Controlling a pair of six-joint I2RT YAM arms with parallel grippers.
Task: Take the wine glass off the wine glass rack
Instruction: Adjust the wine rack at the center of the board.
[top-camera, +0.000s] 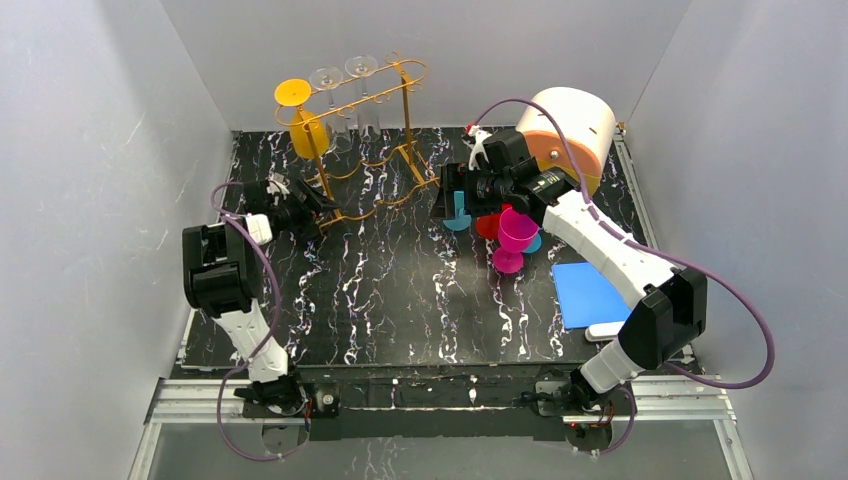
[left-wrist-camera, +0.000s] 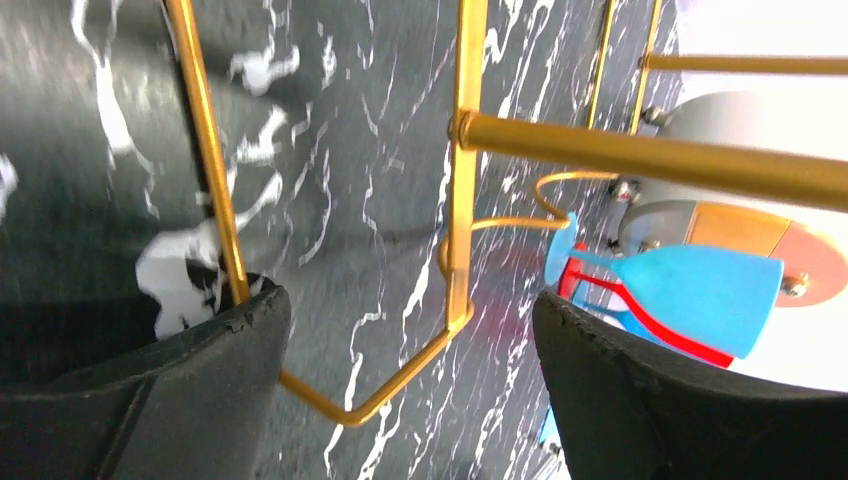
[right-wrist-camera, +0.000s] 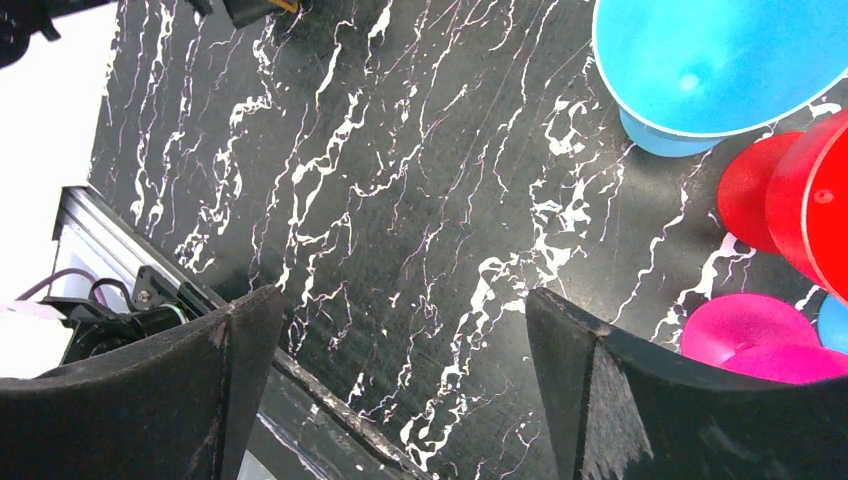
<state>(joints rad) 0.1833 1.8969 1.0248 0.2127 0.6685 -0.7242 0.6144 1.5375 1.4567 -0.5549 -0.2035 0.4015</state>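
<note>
Marble table (top-camera: 400, 290): left pincer (left-wrist-camera: 408, 305) gapes, apparently straddling the rack (left-wrist-camera: 462, 200).

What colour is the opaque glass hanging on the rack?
Wine glass: yellow-orange, clearest in top external view.

The black, white-veined tabletop (top-camera: 400, 300) carries the gold wine glass rack (left-wrist-camera: 650, 155) far left, coloured plastic glasses (top-camera: 516, 232) right of centre, a white-and-orange drum (top-camera: 572, 130) far right and a blue mat (top-camera: 588, 293) near right.
</note>
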